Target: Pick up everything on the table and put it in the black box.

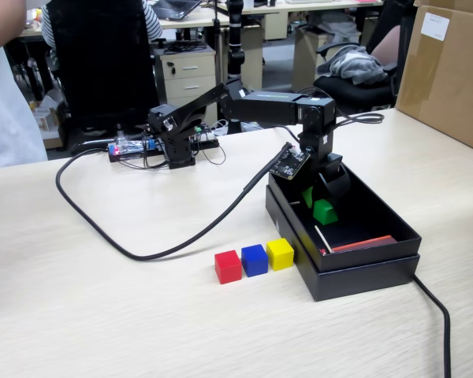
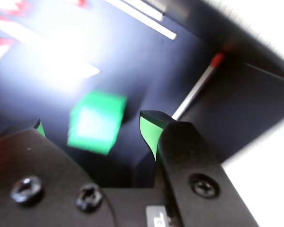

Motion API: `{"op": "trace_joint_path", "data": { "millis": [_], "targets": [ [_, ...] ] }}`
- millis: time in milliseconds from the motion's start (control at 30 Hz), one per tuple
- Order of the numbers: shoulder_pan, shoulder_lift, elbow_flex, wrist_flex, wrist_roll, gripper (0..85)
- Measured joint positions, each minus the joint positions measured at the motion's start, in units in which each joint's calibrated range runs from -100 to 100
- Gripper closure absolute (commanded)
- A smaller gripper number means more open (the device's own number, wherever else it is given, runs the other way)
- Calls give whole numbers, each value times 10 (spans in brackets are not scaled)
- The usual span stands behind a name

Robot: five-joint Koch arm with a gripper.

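Gripper state: gripper (image 2: 94,130) is spread, jaws apart with nothing between the pads; green pad liners show on both tips.
Gripper location: inside the box (image 1: 363,264), low over its floor, arm reaching in from the far side in the fixed view.
Green cube: green cube (image 2: 97,123) lies free on the box floor, just past the jaw tips and between their lines in the wrist view; blurred, so contact cannot be confirmed. Fixed view shows it (image 1: 325,211) in the box, just below the gripper.
Remaining cubes: red cube (image 1: 228,266), blue cube (image 1: 254,260) and yellow cube (image 1: 281,253) stand in a row on the table (image 1: 102,315), touching or nearly so, just outside the near-left wall of the box.
Key relation: the row lies toward the camera and left of the gripper in the fixed view, beyond the box wall; yellow cube is nearest to the gripper.
Judged next move: lift clear of the wall, then swing toward the yellow cube.
Risk: wall strike if the lift is short.
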Motion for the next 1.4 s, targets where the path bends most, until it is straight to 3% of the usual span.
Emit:
{"op": "trace_joint_path", "data": {
  "millis": [200, 367, 533, 1400],
  "targets": [
    [-57, -316, -22, -8, -10, 438],
    [-141, -326, -65, -12, -46, 392],
    [-181, -264, -77, -12, -59, 388],
    [-200, -78, -11, -9, -64, 390]
  ]
}}
